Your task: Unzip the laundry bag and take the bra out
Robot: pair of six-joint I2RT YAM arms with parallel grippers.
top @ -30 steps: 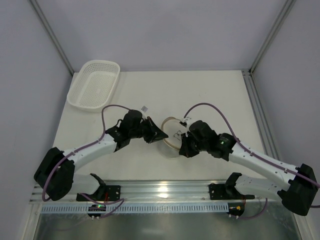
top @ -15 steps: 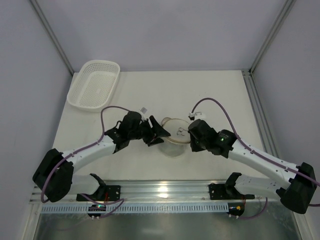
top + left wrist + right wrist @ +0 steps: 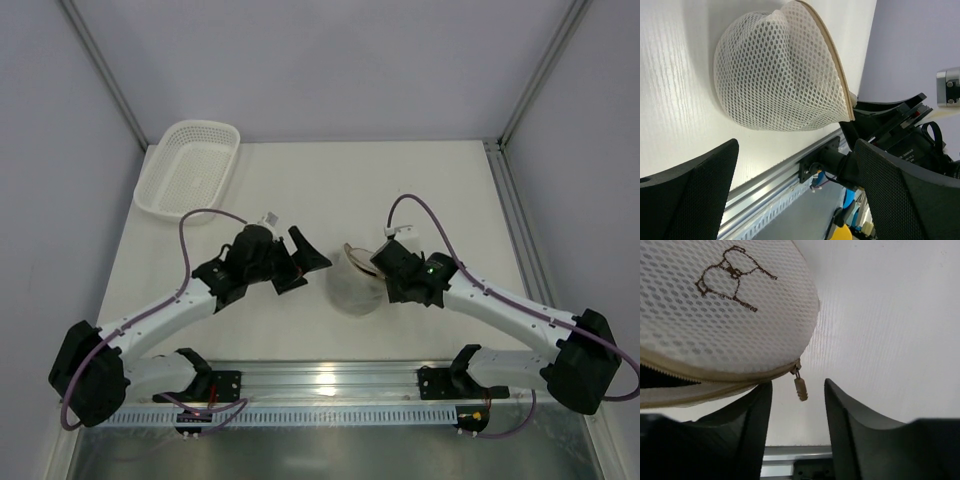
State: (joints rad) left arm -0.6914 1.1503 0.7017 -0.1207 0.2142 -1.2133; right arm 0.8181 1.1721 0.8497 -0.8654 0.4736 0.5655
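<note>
Left end effector [image 3: 797, 150]: wide open and holding nothing. A second ago it was clamped at the left edge of the bag; it has since let go and backed off to the left.
Right end effector [image 3: 798, 391]: a second ago it was closed at the bag; now I see its jaws slightly apart with nothing pinched.
Zipper pull: the small tan tab [image 3: 800, 387] hangs free between the right fingers, touching neither.
Laundry bag: the small white mesh clamshell pouch with the tan zipper rim [image 3: 356, 287] sits mid-desk toward the near edge, tipped up on its side, just left of the right end effector and apart from the left one.
Desk: pale wood-grain top [image 3: 400, 190].
Zipper: I see a dark gap along the rim left of the slider, so I judge it partly undone.
Bra: I cannot see it.
Meaning: both grips released, so I read this as a regrasp; opening the bag and taking out the bra are not yet done.
</note>
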